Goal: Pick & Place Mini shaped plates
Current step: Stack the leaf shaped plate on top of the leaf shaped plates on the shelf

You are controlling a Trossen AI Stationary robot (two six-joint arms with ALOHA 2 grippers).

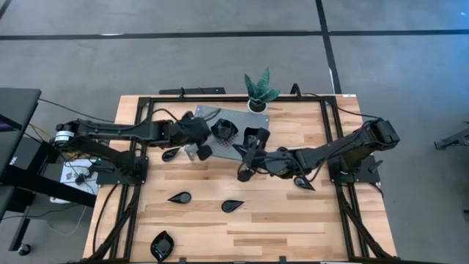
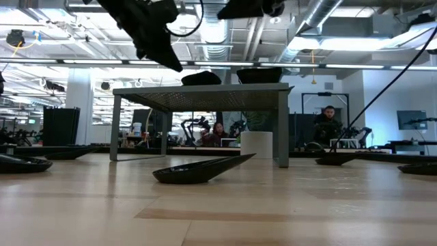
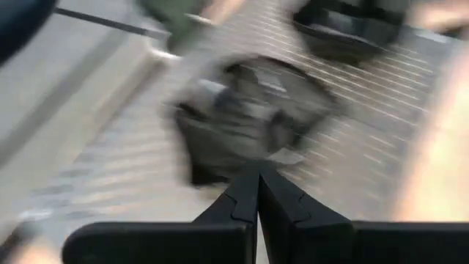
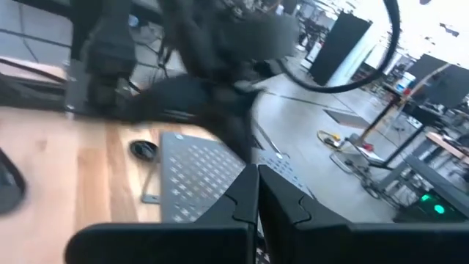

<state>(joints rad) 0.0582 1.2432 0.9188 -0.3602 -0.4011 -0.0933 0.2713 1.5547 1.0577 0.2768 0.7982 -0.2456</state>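
Both end effectors are hovering clenched and empty: left [image 1: 207, 152] and right [image 1: 245, 158] by the stand [image 1: 233, 147]. Two plates [image 1: 223, 130] are sitting on it, others [image 1: 233, 206] lying on the table [image 1: 293, 220]. The arms, crowding together, risk colliding or knocking plates off.

Overhead, table-level and two wrist cameras, sharing the stand [image 1: 220, 132].
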